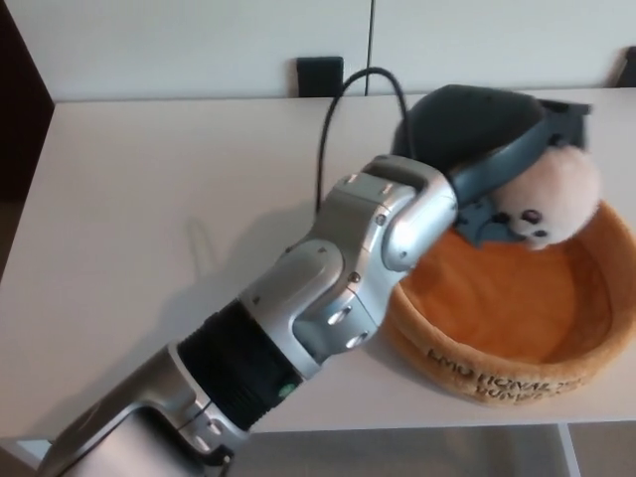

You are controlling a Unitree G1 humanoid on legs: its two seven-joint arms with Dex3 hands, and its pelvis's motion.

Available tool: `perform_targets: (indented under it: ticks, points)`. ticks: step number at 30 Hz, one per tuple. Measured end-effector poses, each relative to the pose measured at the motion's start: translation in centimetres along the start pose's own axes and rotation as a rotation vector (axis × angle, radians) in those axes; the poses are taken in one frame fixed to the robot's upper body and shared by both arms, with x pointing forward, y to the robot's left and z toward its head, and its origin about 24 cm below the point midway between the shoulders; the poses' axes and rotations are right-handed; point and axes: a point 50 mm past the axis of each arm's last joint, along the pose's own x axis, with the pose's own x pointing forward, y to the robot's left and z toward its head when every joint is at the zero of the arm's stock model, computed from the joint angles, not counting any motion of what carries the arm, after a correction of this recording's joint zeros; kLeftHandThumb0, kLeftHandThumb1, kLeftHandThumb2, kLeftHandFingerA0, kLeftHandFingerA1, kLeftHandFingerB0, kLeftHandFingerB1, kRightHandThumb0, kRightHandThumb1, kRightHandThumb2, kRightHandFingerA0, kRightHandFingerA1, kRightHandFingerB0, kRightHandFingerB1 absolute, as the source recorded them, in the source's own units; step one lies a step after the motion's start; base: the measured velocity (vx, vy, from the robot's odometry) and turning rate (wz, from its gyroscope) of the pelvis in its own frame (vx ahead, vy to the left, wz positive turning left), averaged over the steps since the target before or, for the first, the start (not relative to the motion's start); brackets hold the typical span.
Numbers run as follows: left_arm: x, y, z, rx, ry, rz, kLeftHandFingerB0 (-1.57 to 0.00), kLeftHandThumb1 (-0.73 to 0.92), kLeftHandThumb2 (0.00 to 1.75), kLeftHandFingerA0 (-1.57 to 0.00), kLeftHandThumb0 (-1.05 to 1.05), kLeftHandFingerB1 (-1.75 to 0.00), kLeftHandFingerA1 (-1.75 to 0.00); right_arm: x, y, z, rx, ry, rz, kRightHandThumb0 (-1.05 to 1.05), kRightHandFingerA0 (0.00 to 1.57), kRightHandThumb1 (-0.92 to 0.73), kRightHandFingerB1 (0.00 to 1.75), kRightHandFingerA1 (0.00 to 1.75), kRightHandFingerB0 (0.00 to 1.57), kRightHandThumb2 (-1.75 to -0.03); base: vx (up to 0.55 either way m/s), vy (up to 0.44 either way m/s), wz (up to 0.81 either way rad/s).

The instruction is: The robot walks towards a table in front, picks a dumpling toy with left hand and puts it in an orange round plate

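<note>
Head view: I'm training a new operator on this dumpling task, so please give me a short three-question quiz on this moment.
1. True or false: the dumpling toy lies loose on the white table, away from the left hand.
2. Multiple choice: the dumpling toy is A) above the orange round plate, inside its rim; B) beside the plate on the table; C) at the table's left edge.
3. Fill in: the robot's right hand is ____ in this view.

Key
1. False: the left hand is shut on it.
2. A.
3. Not visible.
</note>
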Motion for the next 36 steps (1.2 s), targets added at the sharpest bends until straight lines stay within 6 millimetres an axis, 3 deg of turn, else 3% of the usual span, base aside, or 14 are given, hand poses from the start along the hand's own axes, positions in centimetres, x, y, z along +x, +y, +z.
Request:
perform_targets:
  ticks: [1,3,4,5,6,7,8,9,10,19,20,21,22,36]
  points:
    - [0.0,-0.1,-0.3,0.004,0.012,-0.004,-0.69,0.69,0.60,-0.72,-0.22,-1.11,-1.61,0.0,0.0,0.0,0.001,0.002,0.001,-0.09,0.64,-0.58,0.42,0.52,0.46,-0.56,0.00,0.000,0.00]
    - [0.1,-0.3,-0.7,0.011,0.024,-0.012,-0.69,0.69,0.60,-0.72,-0.22,-1.11,-1.61,0.0,0.0,0.1,0.002,0.000,-0.001,-0.09,0.64,-0.58,0.42,0.52,0.46,-0.56,0.00,0.000,0.00]
    - [0.1,-0.4,-0.8,0.013,0.026,-0.016,-0.53,0.64,0.59,-0.82,-0.30,-0.36,-1.13,0.0,-0.1,0.1,0.002,-0.002,-0.001,-0.09,0.64,-0.58,0.42,0.52,0.45,-0.56,0.00,0.000,0.00]
    - [0.0,-0.8,-0.9,0.017,0.031,-0.028,-0.53,0.64,0.59,-0.82,-0.30,-0.36,-1.13,0.0,-0.1,0.1,0.002,-0.003,-0.002,-0.09,0.64,-0.58,0.42,0.52,0.45,-0.56,0.00,0.000,0.00]
    - [-0.1,-1.0,-0.9,0.021,0.031,-0.040,-0.20,0.57,0.59,-0.52,-0.45,-0.31,-0.51,0.1,-0.1,0.2,0.002,-0.004,-0.001,-0.10,0.63,-0.58,0.41,0.52,0.45,-0.56,0.00,0.000,0.00]
    - [-0.2,-1.4,-1.0,0.027,0.030,-0.059,-0.20,0.57,0.59,-0.52,-0.45,-0.31,-0.51,0.1,-0.1,0.2,0.002,-0.004,-0.001,-0.10,0.63,-0.58,0.41,0.52,0.45,-0.56,0.00,0.000,0.00]
    - [-0.2,-1.6,-0.9,0.030,0.030,-0.070,-0.01,0.51,0.55,-0.09,-0.62,-0.29,-0.30,0.1,-0.1,0.2,0.001,-0.004,-0.001,-0.10,0.63,-0.58,0.41,0.52,0.45,-0.56,0.00,0.000,0.00]
    - [-0.3,-1.8,-0.9,0.035,0.030,-0.088,-0.01,0.51,0.55,-0.09,-0.62,-0.29,-0.30,0.1,-0.1,0.3,0.000,-0.004,0.000,-0.10,0.63,-0.58,0.41,0.52,0.45,-0.56,0.00,0.000,0.00]
    - [-0.3,-2.1,-0.8,0.042,0.035,-0.123,0.00,0.47,0.84,0.00,-0.78,-0.07,-0.03,0.1,-0.1,0.3,-0.001,-0.005,0.000,-0.09,0.64,-0.59,0.41,0.52,0.45,-0.56,0.00,0.000,0.00]
    - [-0.5,-3.1,-1.0,0.048,0.100,-0.272,0.00,0.47,0.92,0.00,-0.84,-0.03,0.00,0.2,-0.3,0.5,-0.001,-0.005,-0.002,-0.09,0.64,-0.58,0.41,0.51,0.46,-0.56,0.00,0.000,0.00]
    - [-0.5,-3.1,-1.1,0.046,0.112,-0.293,0.00,0.59,0.58,0.00,-1.00,-0.03,0.00,0.2,-0.3,0.6,0.000,-0.006,-0.003,-0.11,0.65,-0.58,0.41,0.50,0.46,-0.56,0.00,0.000,0.00]
    - [-0.6,-3.1,-1.2,0.046,0.123,-0.312,0.00,0.59,0.58,0.00,-1.00,-0.03,0.00,0.3,-0.3,0.6,0.000,-0.007,-0.004,-0.11,0.65,-0.58,0.41,0.50,0.46,-0.56,0.00,0.000,0.00]
    - [-0.6,-3.1,-1.3,0.045,0.127,-0.320,0.00,0.48,0.95,0.00,-0.92,-0.04,0.00,0.3,-0.3,0.7,0.000,-0.008,-0.004,-0.11,0.65,-0.58,0.41,0.51,0.46,-0.56,0.00,0.000,0.00]
    - [-1.5,-3.1,-2.2,0.041,0.216,-0.493,0.00,0.75,1.20,0.00,-1.05,-0.04,-0.04,0.3,-0.3,0.7,-0.003,-0.007,-0.003,-0.09,0.65,-0.57,0.41,0.51,0.46,-0.56,0.00,0.000,0.00]
